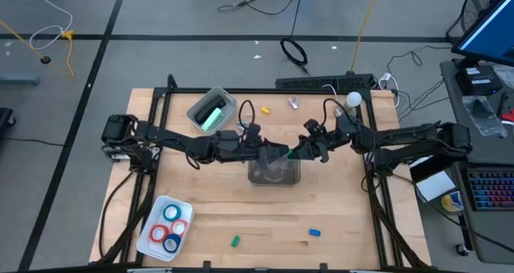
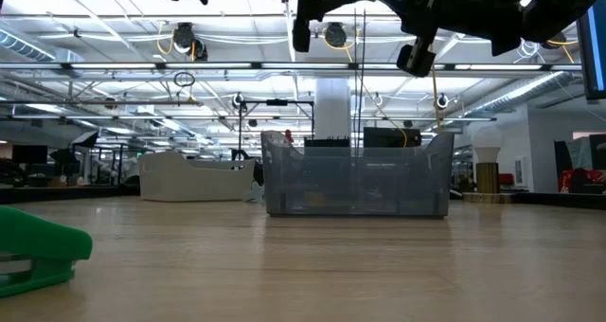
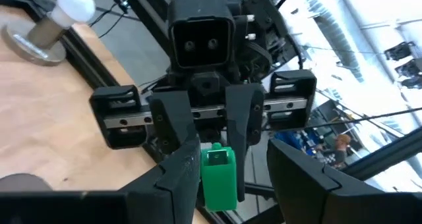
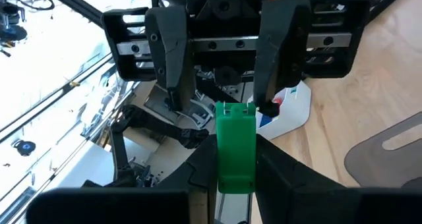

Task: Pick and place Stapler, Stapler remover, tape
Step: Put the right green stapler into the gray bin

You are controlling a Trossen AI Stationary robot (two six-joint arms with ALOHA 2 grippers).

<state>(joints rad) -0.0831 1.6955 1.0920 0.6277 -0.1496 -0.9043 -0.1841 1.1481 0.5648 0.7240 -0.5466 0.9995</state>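
Both grippers meet nose to nose above a clear grey bin (image 1: 273,173) at mid-table. My right gripper (image 4: 236,184) is shut on a small bright-green plastic piece (image 4: 235,145). My left gripper (image 4: 224,107) is open, its fingers standing on either side of the piece's free end. I cannot tell whether they touch it. The mint-green stapler (image 1: 210,115) lies in a grey tray at the far left. Blue and red tape rings (image 1: 169,225) lie flat in a white tray at the near left. A small silvery piece (image 1: 294,104) lies near the far edge. My right gripper pinches the green piece's near end (image 4: 235,178) between its two fingers, coming level from the table's right. The piece sticks straight out past the fingertips toward my left gripper. It is lifted clear, above the bin.
A lamp bulb on a round base (image 1: 353,100) stands at the far right. A yellow bit (image 1: 265,108) lies far, and a green bit (image 1: 235,241) and a blue bit (image 1: 315,233) lie near the front edge. Another green item (image 2: 38,251) sits close to the low camera.
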